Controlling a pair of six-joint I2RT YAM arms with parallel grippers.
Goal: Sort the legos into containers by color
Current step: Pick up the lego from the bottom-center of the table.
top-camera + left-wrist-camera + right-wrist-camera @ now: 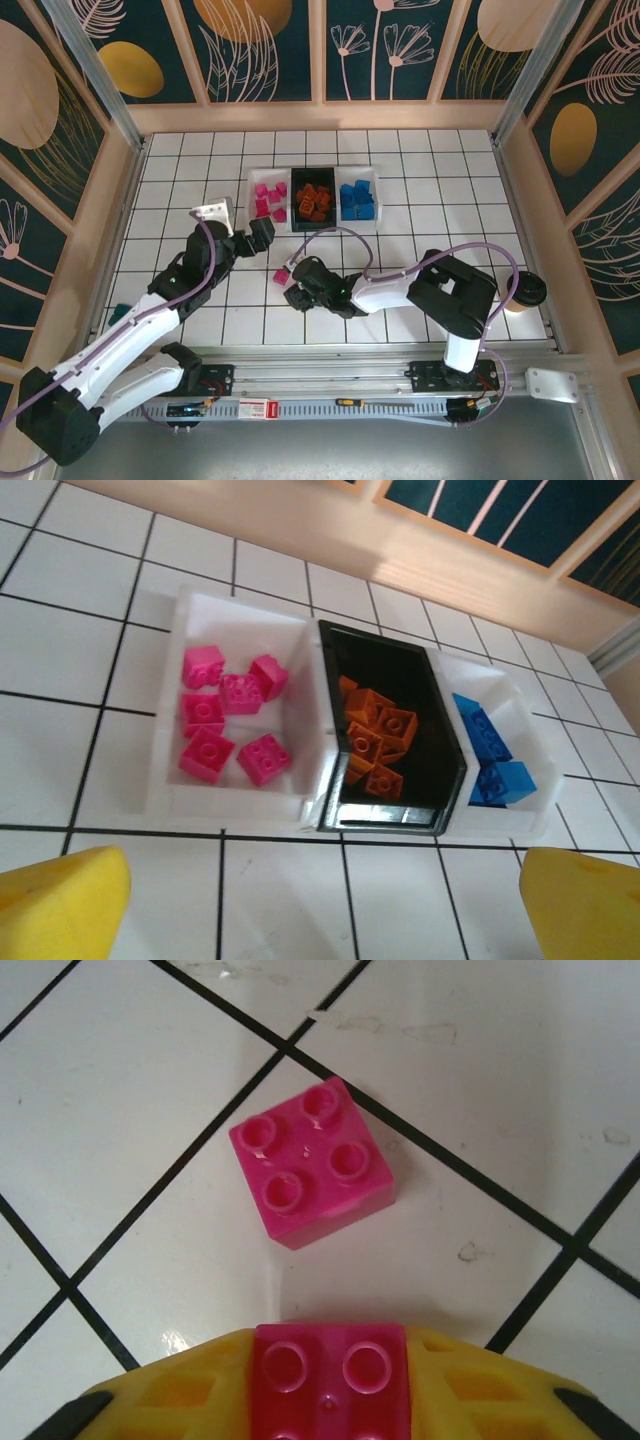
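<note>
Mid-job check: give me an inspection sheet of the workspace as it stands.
Surface: white tiled table.
Job's things: left bin holds pink, black bin orange, right bin blue; loose brick, pink, on the tiles.
Clutter: cup at the right edge; screwdriver at the near edge.
Grippers: left gripper open, facing the bins; right gripper shut on held brick, pink.
Cables: purple cable arcs near the black bin.
Surroundings: patterned wall panels.

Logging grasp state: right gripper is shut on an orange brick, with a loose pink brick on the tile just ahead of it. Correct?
One slip: the held brick in the right gripper is pink, not orange, as the right wrist view shows. The rest stands: the gripper is shut on it, and a loose pink brick lies on the tile just ahead.
</note>
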